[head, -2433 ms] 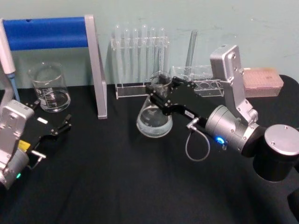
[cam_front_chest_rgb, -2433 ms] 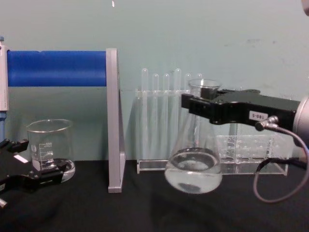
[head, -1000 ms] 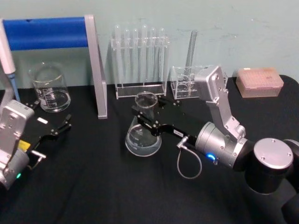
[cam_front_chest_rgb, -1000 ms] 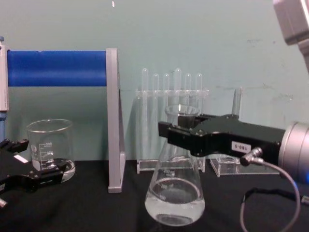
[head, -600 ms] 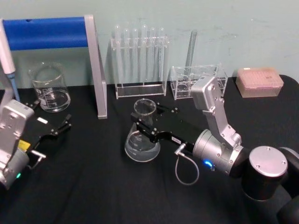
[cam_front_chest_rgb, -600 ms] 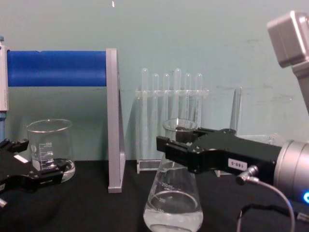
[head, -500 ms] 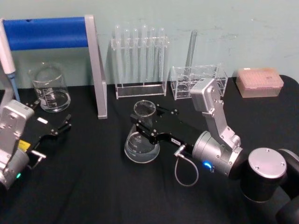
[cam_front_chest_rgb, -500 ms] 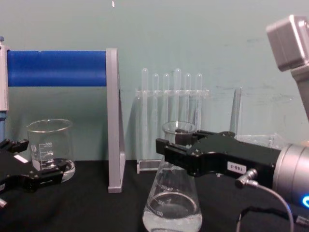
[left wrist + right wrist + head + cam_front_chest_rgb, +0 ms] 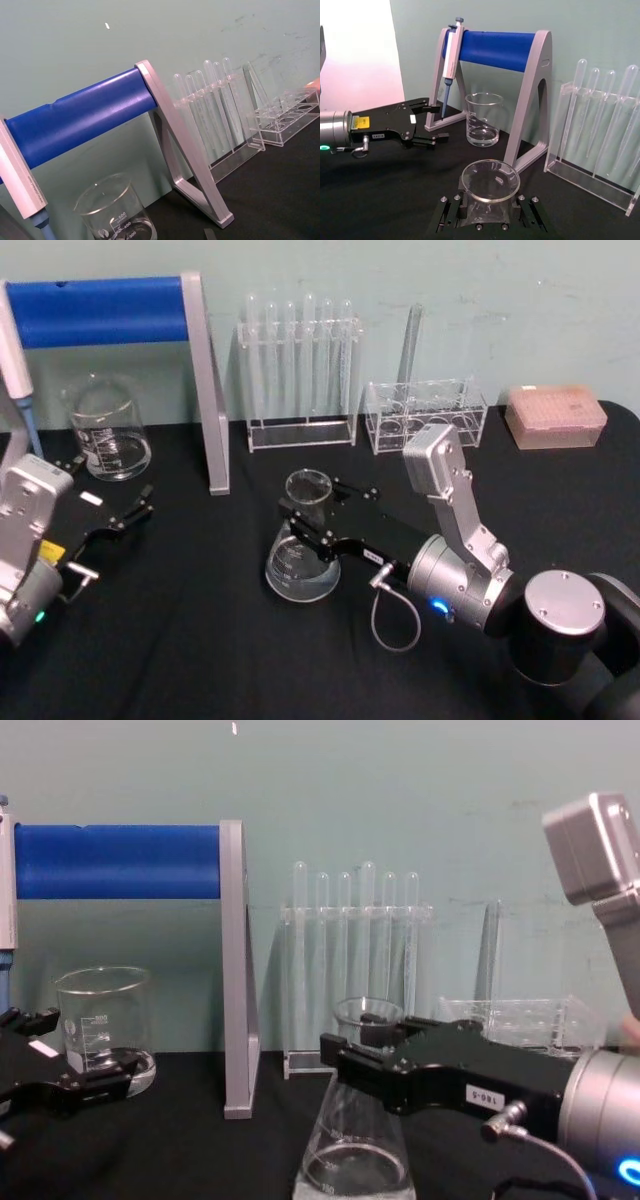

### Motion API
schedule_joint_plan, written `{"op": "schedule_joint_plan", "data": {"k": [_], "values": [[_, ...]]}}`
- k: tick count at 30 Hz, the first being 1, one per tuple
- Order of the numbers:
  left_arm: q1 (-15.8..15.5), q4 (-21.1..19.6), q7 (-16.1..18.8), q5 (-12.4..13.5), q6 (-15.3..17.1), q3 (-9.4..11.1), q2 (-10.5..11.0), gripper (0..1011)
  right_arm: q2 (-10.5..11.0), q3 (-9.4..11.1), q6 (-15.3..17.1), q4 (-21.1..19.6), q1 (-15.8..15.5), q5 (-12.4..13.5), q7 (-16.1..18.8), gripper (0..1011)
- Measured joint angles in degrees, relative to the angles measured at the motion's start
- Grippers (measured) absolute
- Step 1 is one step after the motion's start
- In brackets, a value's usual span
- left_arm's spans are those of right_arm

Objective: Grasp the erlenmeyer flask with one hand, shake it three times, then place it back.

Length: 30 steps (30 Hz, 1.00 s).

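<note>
The erlenmeyer flask is held upright just above the middle of the black table, in front of the test tube rack and well apart from it. It holds a little clear liquid in its wide base. The base is still a little above the cloth; the chest view cuts the base off. The right wrist view looks down on its round rim.

The right gripper reaches in from the robot's right, roughly level, and its black fingers pinch the flask at the neck just under the rim, one on each side. In the chest view the gripper carries a small white number label, and a grey cable loops below its silvery wrist.

The left gripper hangs low over the table at the robot's left, well apart from the flask, its fingers spread with nothing between them; the right wrist view shows it the same way.

Just behind the left gripper stands a glass beaker with a little liquid. A stand with a blue bar spans above it, with a pipette hanging at its far left end. Right of the test tube rack are a lower clear rack and a pink tip box.
</note>
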Motion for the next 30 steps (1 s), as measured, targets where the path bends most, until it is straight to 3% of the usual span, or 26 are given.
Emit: {"op": "schedule_joint_plan", "data": {"k": [30], "values": [[0.0,0.0,0.0,0.0,0.0,0.0,0.0,1001,-0.5,0.0,1.1,0.9,-0.8,-1.2,0.0,456]]}}
